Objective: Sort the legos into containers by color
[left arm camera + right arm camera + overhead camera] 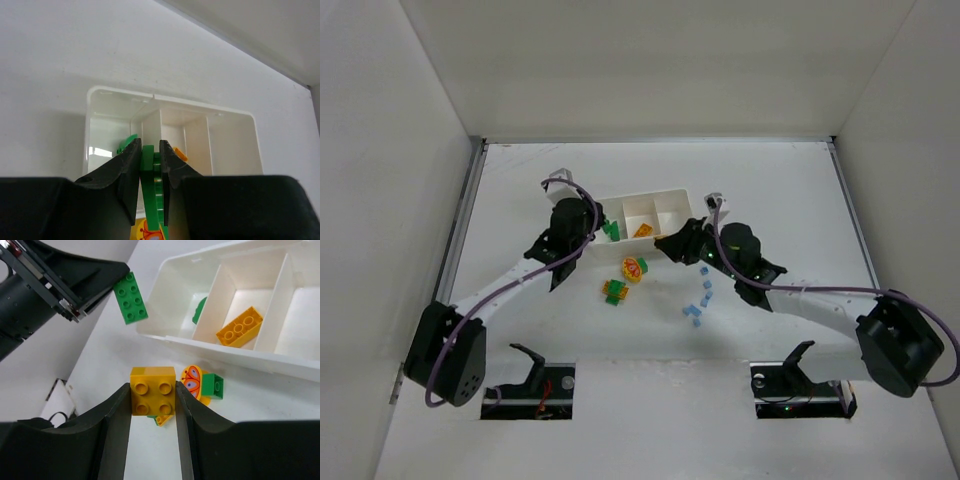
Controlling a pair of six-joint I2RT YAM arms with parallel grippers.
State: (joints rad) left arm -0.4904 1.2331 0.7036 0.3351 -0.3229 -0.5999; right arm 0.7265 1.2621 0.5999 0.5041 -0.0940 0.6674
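Observation:
The white three-compartment tray (672, 196) sits at mid-table. My left gripper (601, 229) is shut on a green brick (611, 230) right at the tray's left end; the left wrist view shows that gripper (149, 145) clamped on the brick (148, 170) in front of the tray (235, 145). My right gripper (669, 246) is shut on a yellow-orange 2x2 brick (152, 390) and holds it above the table, just in front of the tray (165, 335). An orange brick (240, 326) lies in the middle compartment. A green piece (199, 310) lies in the left one.
Two mixed clusters lie in front of the tray: one yellow, red and green with a butterfly print (635, 268), one green and orange (615, 291). Several pale blue bricks (698, 303) are scattered nearer me on the right. White walls enclose the table.

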